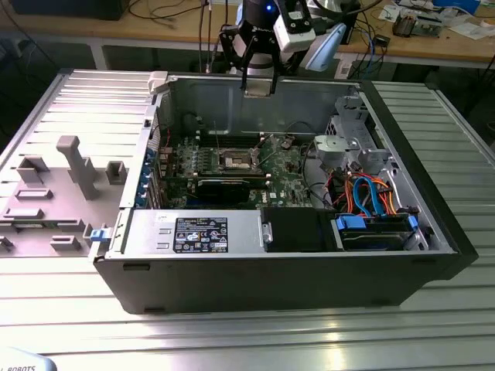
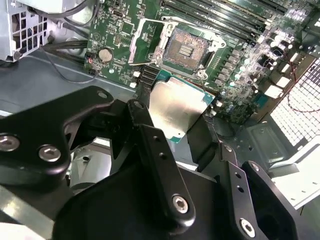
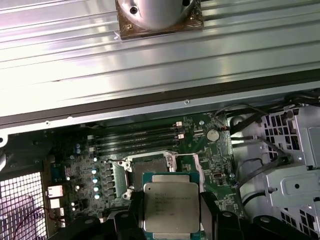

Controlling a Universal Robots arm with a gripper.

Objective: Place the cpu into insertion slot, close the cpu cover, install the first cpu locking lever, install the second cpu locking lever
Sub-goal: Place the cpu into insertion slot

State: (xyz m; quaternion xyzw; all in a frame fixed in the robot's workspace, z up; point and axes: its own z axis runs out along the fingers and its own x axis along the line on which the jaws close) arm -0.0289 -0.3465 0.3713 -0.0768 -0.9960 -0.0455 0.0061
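My gripper (image 1: 259, 83) hangs above the open computer case (image 1: 433, 232), over its rear wall. It is shut on the cpu (image 3: 171, 206), a flat square chip with a silver-grey top, held by two opposite edges between the black fingers (image 3: 134, 212). In the second wrist view the cpu (image 2: 176, 106) shows its plain metal face between the gripper's (image 2: 176, 131) fingers. Below lies the green motherboard (image 1: 290, 174) with the insertion slot (image 2: 186, 49) bare and uncovered, well apart from the chip. The cpu cover (image 2: 136, 44) stands swung open beside the slot. The slot (image 3: 148, 169) lies well below the chip.
A black card (image 1: 223, 185) lies across the board in front of the slot. Memory slots (image 3: 135, 137) run along one side of it. A power supply (image 1: 193, 232) and a drive bay with blue and orange cables (image 1: 371, 201) fill the case front. A grey fixture tray (image 1: 54, 193) sits at the exterior view's left.
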